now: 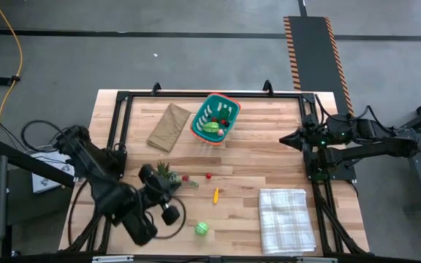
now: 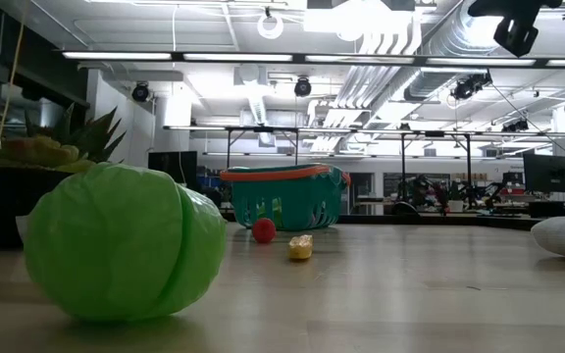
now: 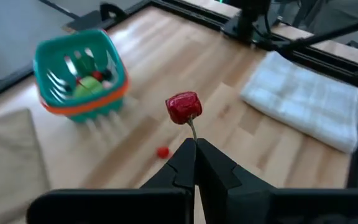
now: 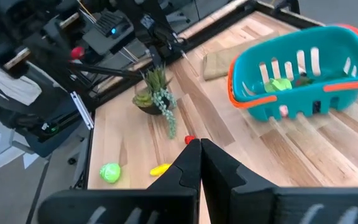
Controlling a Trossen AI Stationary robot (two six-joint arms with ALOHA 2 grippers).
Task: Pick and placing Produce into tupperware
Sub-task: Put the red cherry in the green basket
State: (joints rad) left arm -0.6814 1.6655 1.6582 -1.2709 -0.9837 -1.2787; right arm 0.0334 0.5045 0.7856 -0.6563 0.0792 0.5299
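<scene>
The left gripper, fingers pinched on a red toy fruit's thin stem, hovered short of the teal slotted plastic basket; the right gripper waited clamped empty.

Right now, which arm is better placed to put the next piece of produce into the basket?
Probably the left. The left gripper is shut on a red piece's stem, lifted and facing the basket. The right gripper waits at the table's right edge, holding nothing.

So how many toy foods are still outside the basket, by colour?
Red: 2, a red stemmed piece pinched in the left fingers and a red ball on the table
Green: 1, green cabbage
Yellow: 1, yellow piece
Total: 4
</scene>
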